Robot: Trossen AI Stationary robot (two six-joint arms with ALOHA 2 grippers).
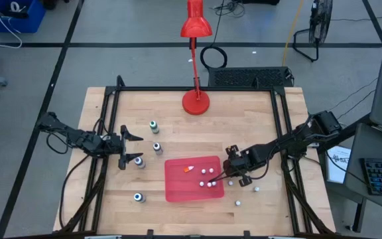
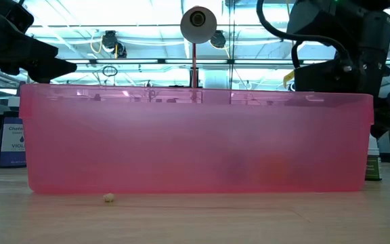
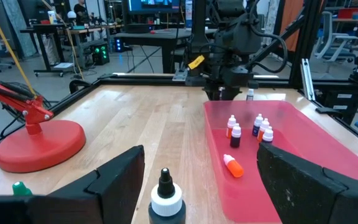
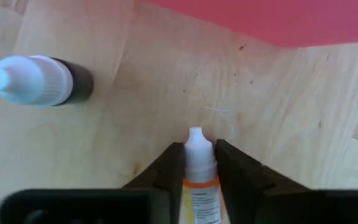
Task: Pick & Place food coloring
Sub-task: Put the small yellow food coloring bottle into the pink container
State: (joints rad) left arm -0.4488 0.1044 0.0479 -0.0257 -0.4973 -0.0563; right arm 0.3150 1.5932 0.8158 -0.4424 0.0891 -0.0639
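Observation:
The food coloring bottles are scattered. Several white-capped ones (image 1: 207, 178) stand in the flat red tray (image 1: 178, 192), with an orange one (image 3: 232, 165) lying beside them. My right gripper (image 1: 236, 178) points down by the tray's right edge, shut on a small white-capped bottle (image 4: 196, 155). A dark bottle (image 4: 39, 81) stands upright on the table nearby. My left gripper (image 1: 136, 147) waits open left of the tray, well above the table. A black-tipped bottle (image 3: 165, 199) stands just ahead of its fingers. My right gripper pinches the white-capped bottle by its cap end (image 4: 194, 163), just above an orange band, between the two fingers (image 4: 232, 165). The fingers lie along the bottle, and its tip pokes out past their ends toward the tray. Whether it rests on the wood, I cannot tell.
A red desk lamp stands on its base (image 1: 195, 101) at the far middle of the table. More bottles stand on the left half (image 1: 154, 125) (image 1: 138, 196), and three small ones (image 1: 256, 189) sit right of the tray. In the low view the tray's wall (image 2: 195, 142) hides my right gripper's fingers.

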